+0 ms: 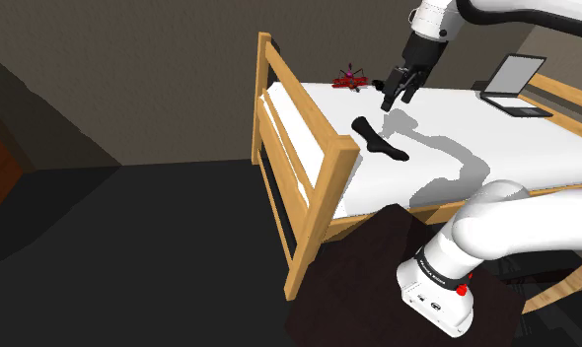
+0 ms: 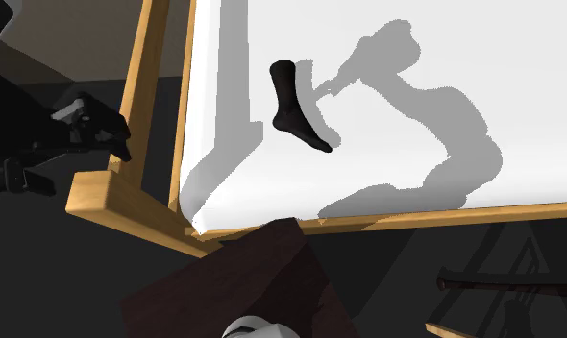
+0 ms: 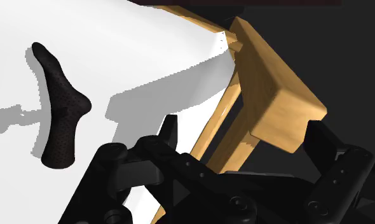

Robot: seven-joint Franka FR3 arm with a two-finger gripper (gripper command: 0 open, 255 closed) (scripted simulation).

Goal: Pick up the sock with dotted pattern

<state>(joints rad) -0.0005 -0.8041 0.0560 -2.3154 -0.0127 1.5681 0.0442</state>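
**Open gripper hangs over bed as dotted sock lies on the mattress**

Before you stands one bed [image 1: 324, 148], its pale wooden frame carrying a plain white mattress [image 1: 496, 148] that serves as the work surface. One white arm [image 1: 496, 237] rises from one dark brown stand [image 1: 358, 286] set against the bed's near long side, close to the end board.

One open laptop [image 1: 516, 87] sits at the mattress's far edge, well along from the end board.

The one black sock [image 1: 380, 138] lies flat on the mattress near the end board, bent at the heel and clear of every edge. In the wrist view you can make out its fine dotted pattern.

One small red object [image 1: 350, 81] rests at the far edge, near the end-board corner; you cannot tell what it is.

The one black gripper [image 1: 399, 99] hangs in the air above the mattress, between the red object and the sock in the shoulder view, touching neither. Its jaws are released: the fingers [image 3: 170, 130] stand apart with nothing between them, and in the wrist view they flank the bed's corner post. The arm's grey shadow falls on the mattress just beside the sock.

Around the bed you see a dark floor [image 1: 131, 256] and dull brown-grey walls [image 1: 161, 79].
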